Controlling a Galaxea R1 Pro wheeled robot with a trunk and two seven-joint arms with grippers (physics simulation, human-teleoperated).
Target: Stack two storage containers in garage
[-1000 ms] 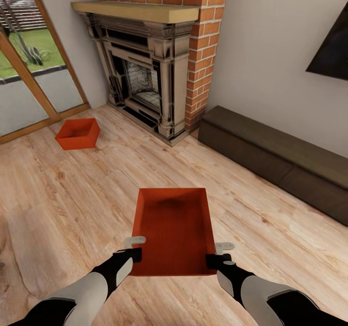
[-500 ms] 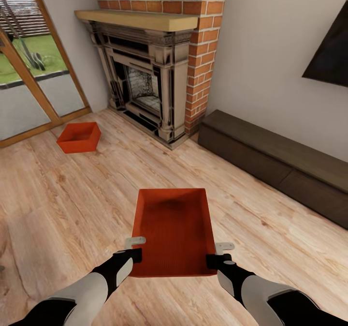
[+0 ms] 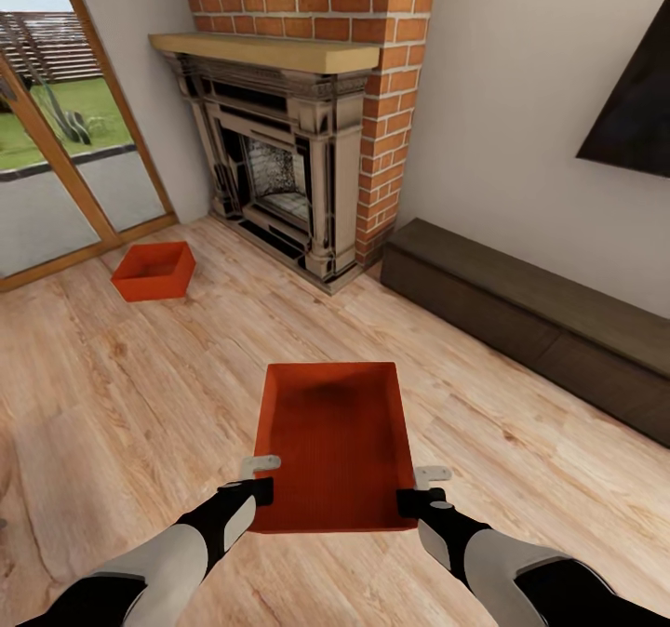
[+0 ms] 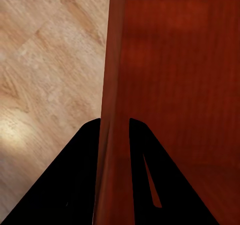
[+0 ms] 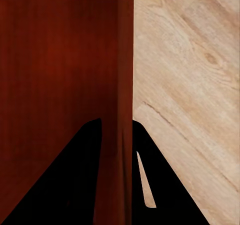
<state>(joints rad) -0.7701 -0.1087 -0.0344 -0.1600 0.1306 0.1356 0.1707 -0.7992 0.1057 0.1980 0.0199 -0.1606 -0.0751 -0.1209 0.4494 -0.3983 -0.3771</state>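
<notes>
I hold one red-orange storage container (image 3: 335, 446) above the light wood plank floor of the living room, straight ahead of me. My left gripper (image 3: 259, 487) is shut on its left wall, and my right gripper (image 3: 414, 497) is shut on its right wall. In the left wrist view the thin wall (image 4: 112, 135) runs between the two black fingers (image 4: 82, 155). The right wrist view shows the opposite wall (image 5: 125, 135) pinched the same way. The second storage container (image 3: 154, 271) sits on the wood floor at the far left, near the glass door.
A red brick fireplace (image 3: 298, 125) with a wooden mantel stands ahead. A long low dark cabinet (image 3: 530, 320) runs along the right wall under a black TV (image 3: 633, 97). A wood-framed glass door (image 3: 56, 162) fills the left. Open plank floor (image 3: 140, 394) lies between.
The whole view has shifted: fireplace, cabinet and far container sit lower and further from me than before, so the camera moved. The held container and both grippers keep their place in the picture.
</notes>
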